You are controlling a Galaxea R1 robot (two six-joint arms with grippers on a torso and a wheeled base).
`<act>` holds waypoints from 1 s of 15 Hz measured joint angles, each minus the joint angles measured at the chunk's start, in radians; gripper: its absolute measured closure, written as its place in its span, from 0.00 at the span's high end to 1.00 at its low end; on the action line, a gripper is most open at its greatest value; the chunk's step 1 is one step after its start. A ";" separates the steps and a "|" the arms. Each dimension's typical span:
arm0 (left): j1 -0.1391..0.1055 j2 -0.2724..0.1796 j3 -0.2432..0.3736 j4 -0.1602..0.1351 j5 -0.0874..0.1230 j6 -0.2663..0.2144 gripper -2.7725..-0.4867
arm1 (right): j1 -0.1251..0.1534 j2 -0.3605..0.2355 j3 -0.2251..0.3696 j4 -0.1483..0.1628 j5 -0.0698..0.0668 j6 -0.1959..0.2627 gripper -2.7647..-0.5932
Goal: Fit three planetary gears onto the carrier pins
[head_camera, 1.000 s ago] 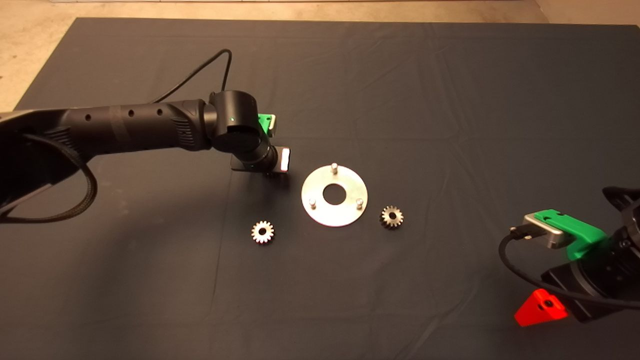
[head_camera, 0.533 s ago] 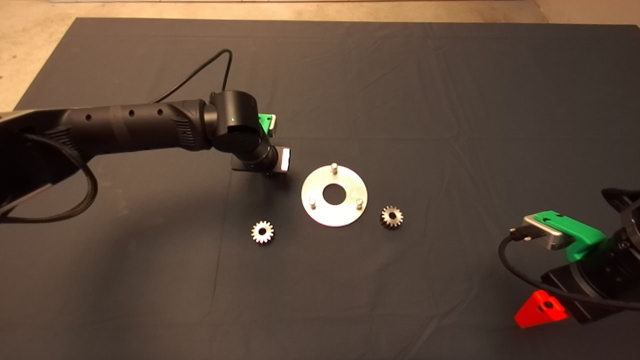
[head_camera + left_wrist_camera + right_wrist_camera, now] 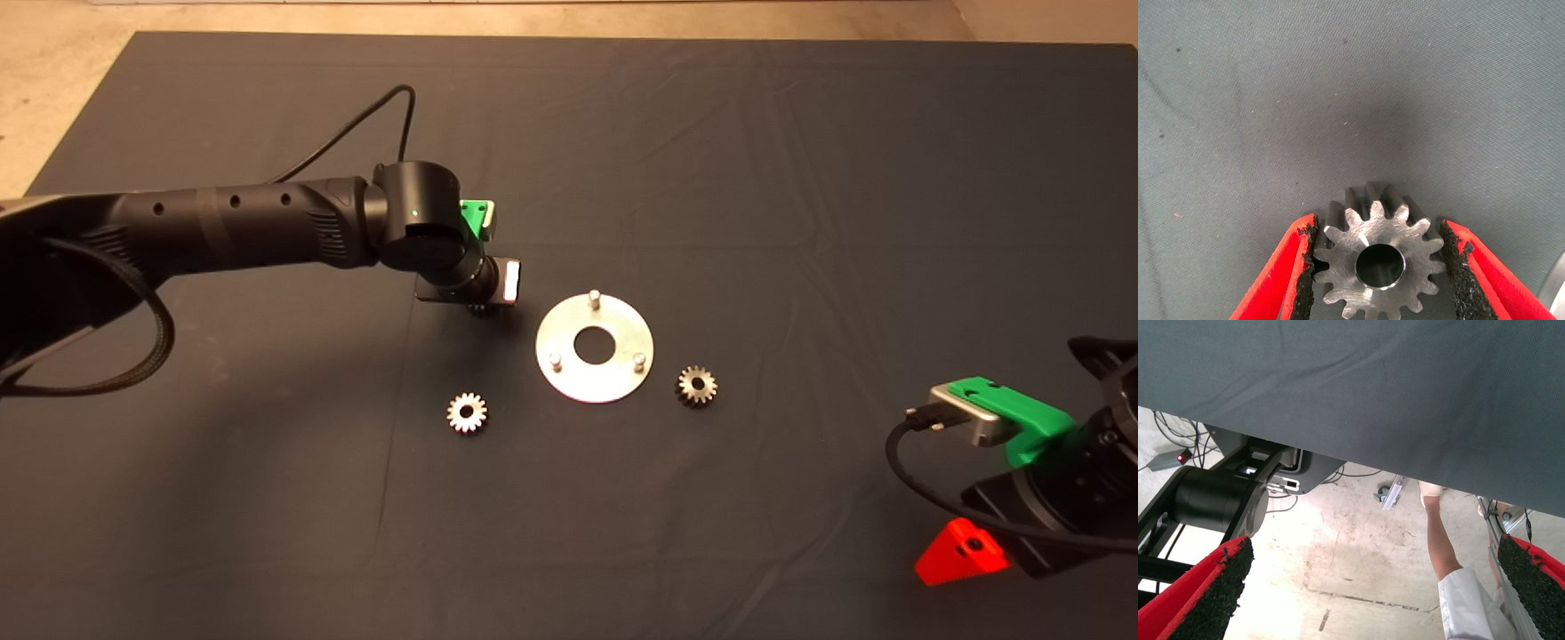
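Left tool (image 3: 1378, 267) is closed on one gear (image 3: 1377, 263), just beside the disc (image 3: 594, 348); right tool (image 3: 1368, 593) is parked wide open, empty.

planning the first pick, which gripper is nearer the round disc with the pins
Left. The left gripper hangs just beside the disc, off its left edge, shut on a gear. The right gripper is parked far off at the mat's lower right edge.
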 joint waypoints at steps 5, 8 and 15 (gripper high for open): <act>0.000 -0.002 0.000 0.000 -0.003 0.000 0.27 | 0.000 0.000 0.000 0.000 0.000 0.000 0.98; 0.000 -0.002 0.000 0.000 -0.003 0.000 0.25 | 0.000 0.000 0.000 0.000 0.000 0.000 0.98; 0.000 -0.003 0.000 0.000 -0.003 0.000 0.21 | 0.000 0.000 -0.002 0.000 0.000 -0.012 0.98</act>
